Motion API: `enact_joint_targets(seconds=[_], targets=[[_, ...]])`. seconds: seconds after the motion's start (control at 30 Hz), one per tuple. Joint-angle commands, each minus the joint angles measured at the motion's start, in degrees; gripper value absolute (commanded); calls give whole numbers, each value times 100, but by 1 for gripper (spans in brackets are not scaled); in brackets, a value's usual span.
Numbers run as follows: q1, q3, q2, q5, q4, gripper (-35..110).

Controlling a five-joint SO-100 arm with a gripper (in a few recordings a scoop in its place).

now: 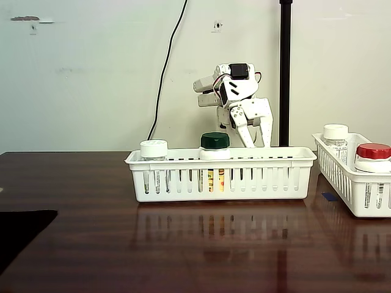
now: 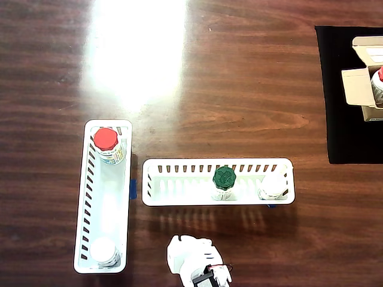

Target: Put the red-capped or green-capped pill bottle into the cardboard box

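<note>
- Two candidates qualify; going by the overhead view, the leftmost is the red-capped pill bottle (image 2: 106,140), standing upright at the far end of the long basket (image 2: 85,197). A white-capped bottle (image 2: 103,251) stands at that basket's near end.
- Next comes the arm (image 2: 197,263) at the bottom edge. From it the red-capped pill bottle lies up and to the left, well apart and across the long basket's wall.
- In the fixed view (image 1: 373,152) that bottle sits in the basket at the right edge. The jaws hang pointing downward behind the middle basket (image 1: 220,177), slightly parted by the look of it, with nothing between them.
- Straight ahead of the arm in the overhead view stands the green-capped bottle (image 2: 224,178), upright in the middle basket beside another white-capped bottle (image 2: 273,184). I judge it the nearer pick.
- Both candidates have their long axis vertical, so a grasp would likely come from above, closing around the cap or neck.
- Farthest right, the cardboard box (image 2: 359,84) sits with flaps open on a black mat (image 2: 341,119) on the worktop (image 2: 239,89), well apart from both baskets. Something red and white shows inside at the picture's edge, too cut off to identify.
</note>
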Motion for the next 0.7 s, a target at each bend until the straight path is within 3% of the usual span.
enact_joint_targets(seconds=[0.0,0.27,0.67], targets=[[-202,9,466,-1151,35,1],[-202,9,466,-3938,35,1],[-202,9,466,-5273,35,1]])
